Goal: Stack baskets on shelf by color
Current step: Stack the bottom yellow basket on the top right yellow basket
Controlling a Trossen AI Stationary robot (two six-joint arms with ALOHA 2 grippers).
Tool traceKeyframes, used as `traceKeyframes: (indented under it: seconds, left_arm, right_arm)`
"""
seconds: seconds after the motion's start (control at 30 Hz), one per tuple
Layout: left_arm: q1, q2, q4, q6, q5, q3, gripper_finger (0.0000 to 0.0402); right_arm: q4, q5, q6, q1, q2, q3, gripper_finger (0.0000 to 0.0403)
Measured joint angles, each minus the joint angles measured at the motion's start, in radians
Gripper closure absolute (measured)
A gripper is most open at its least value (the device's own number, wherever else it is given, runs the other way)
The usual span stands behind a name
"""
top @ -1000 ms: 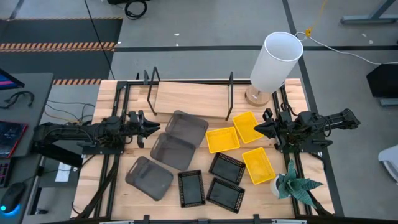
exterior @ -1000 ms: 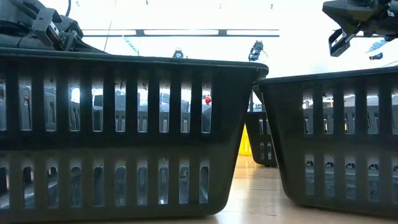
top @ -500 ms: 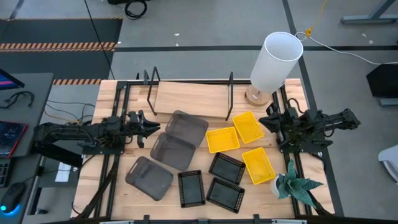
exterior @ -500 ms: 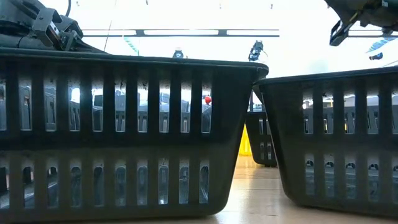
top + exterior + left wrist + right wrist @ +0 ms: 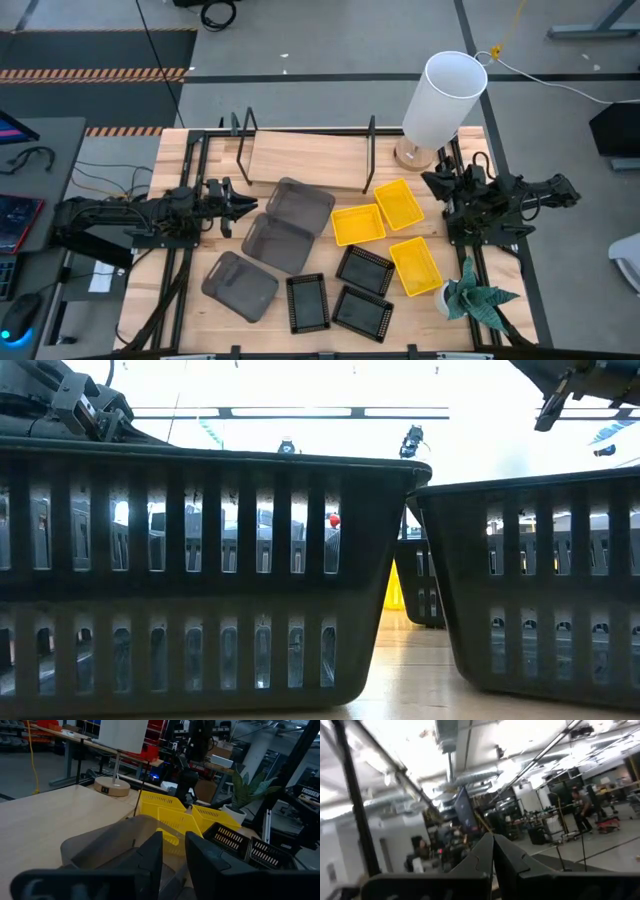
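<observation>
Slatted black baskets [image 5: 362, 268] lie beside smooth rounded grey baskets [image 5: 278, 242].

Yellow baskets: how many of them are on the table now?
3, all on the table's right half. One yellow basket lies nearest the lamp base, one just left of it beside the grey baskets, one nearer the front, by the plant. None seems hidden.

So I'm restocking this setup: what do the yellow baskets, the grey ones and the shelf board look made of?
The yellow baskets look like glossy moulded plastic, with slotted walls in the left wrist view. The grey baskets seem smooth, slightly translucent plastic, with solid sides and rounded corners. The shelf board looks like pale, matt unfinished wood with faint grain, and its uprights look like thin black metal wire.
</observation>
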Motion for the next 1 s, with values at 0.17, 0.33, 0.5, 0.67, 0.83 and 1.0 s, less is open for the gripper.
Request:
traceKeyframes:
  seconds: [0.17,0.33,0.5,0.67,0.83,1.0]
  left_arm:
    - [0.0,0.0,0.0,0.0,0.0,0.0,0.0315]
    - [0.0,0.0,0.0,0.0,0.0,0.0,0.0319]
    - [0.0,0.0,0.0,0.0,0.0,0.0,0.0314]
    - [0.0,0.0,0.0,0.0,0.0,0.0,0.0311]
    - [0.0,0.0,0.0,0.0,0.0,0.0,0.031]
    - [0.0,0.0,0.0,0.0,0.0,0.0,0.031]
  right_arm:
    - [-0.051,-0.012,0.025,0.0,0.013,0.046,0.0385]
    - [-0.121,0.027,0.02,0.0,0.059,0.096,0.0385]
    - [-0.301,0.029,0.035,0.0,0.114,0.189,0.0385]
    - [-0.443,0.029,0.045,-0.009,0.203,0.25,0.0385]
    - [-0.483,0.006,0.095,-0.016,0.313,0.251,0.0385]
    - [-0.545,-0.046,0.148,-0.015,0.396,0.266,0.0381]
